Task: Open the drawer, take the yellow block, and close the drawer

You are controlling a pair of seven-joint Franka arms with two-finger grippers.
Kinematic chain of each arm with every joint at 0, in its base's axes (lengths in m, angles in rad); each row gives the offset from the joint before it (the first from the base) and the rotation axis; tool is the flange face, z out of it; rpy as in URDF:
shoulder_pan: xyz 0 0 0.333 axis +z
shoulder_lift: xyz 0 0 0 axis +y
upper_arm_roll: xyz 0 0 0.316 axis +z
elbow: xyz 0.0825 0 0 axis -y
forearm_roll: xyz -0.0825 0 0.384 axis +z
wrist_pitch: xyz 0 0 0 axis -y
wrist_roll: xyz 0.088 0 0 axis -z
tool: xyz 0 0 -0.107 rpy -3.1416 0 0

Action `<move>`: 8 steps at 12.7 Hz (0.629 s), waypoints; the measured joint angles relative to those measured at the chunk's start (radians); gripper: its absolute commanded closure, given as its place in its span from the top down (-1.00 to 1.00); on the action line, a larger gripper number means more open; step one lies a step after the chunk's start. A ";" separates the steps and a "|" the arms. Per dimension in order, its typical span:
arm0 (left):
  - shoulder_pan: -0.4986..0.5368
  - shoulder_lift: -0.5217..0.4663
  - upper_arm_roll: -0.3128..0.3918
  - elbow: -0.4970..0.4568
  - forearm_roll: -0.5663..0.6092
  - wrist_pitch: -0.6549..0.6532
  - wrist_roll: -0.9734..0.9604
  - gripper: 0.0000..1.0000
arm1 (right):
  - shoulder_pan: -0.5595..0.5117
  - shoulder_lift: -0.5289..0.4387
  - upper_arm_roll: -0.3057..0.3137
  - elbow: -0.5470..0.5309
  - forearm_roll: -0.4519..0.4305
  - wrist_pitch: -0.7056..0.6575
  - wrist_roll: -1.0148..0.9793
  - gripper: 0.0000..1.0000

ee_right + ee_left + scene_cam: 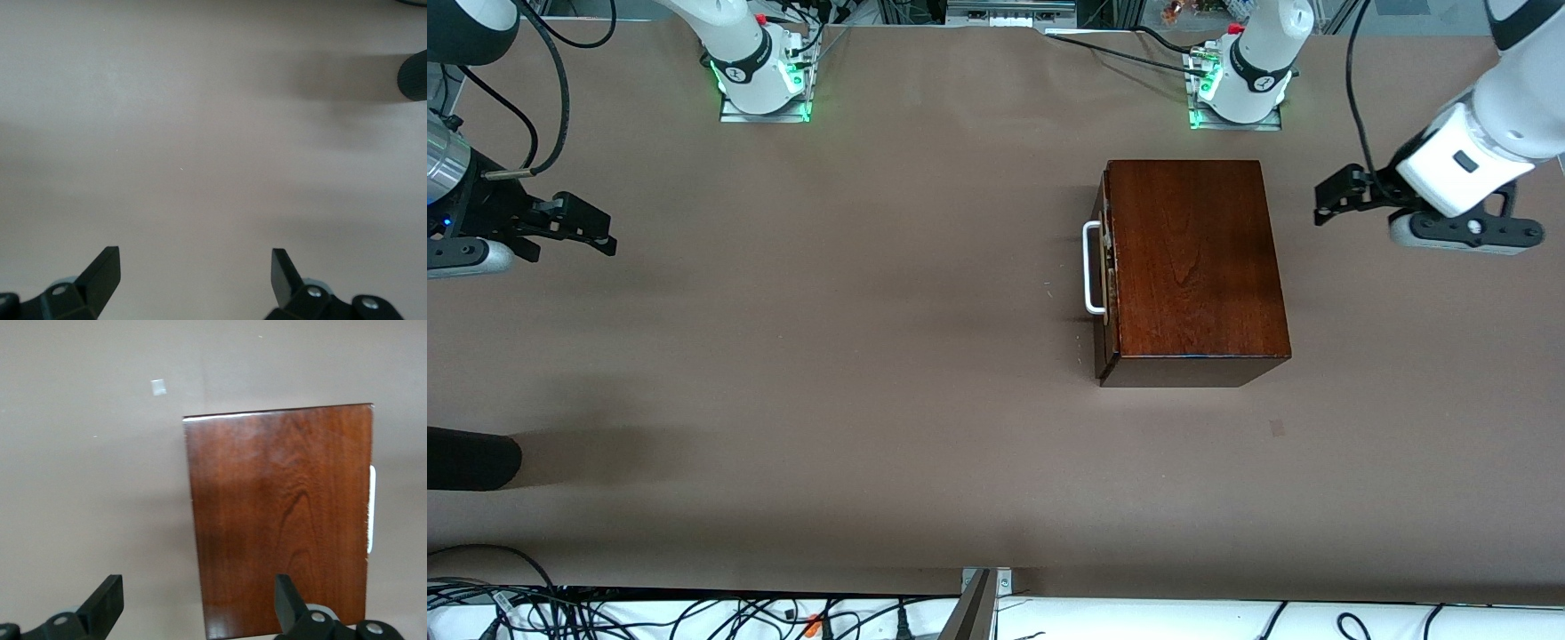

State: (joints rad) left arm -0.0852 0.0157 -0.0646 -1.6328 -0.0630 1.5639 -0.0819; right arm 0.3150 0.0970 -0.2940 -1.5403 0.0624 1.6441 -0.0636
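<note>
A glossy dark mahogany box (1192, 267) stands on the table toward the left arm's end. Its drawer (1106, 267) is pushed in, and the white bar handle (1091, 268) faces the right arm's end. The yellow block is hidden. My left gripper (1327, 201) hangs open beside the box, on the side away from the handle. In the left wrist view the box top (280, 513) and a sliver of the handle (371, 510) lie past my left gripper (198, 593), whose jaws hold nothing. My right gripper (600, 233) waits open over bare table at the right arm's end, and it is empty (195, 267).
A dark rounded object (471, 458) juts in at the table's edge near the right arm's end; it shows in the right wrist view (413, 75). A small pale mark (1278, 428) lies on the brown tabletop (871, 311), nearer the front camera than the box.
</note>
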 measured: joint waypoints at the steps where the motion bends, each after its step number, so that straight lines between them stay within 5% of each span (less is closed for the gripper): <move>1: -0.001 0.008 -0.023 0.005 -0.004 0.001 -0.024 1.00 | 0.000 0.000 0.000 0.000 0.000 0.000 0.000 1.00; 6: -0.024 0.126 -0.205 0.079 -0.007 0.011 -0.265 1.00 | 0.000 0.000 0.000 0.000 0.000 0.000 0.000 1.00; 8: -0.100 0.218 -0.227 0.131 -0.007 0.025 -0.360 1.00 | 0.000 0.000 -0.001 0.000 0.000 0.000 0.000 1.00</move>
State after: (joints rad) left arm -0.1850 0.2338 -0.2912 -1.5020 -0.0699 1.5887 -0.4421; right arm 0.3145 0.0972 -0.2945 -1.5403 0.0624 1.6440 -0.0636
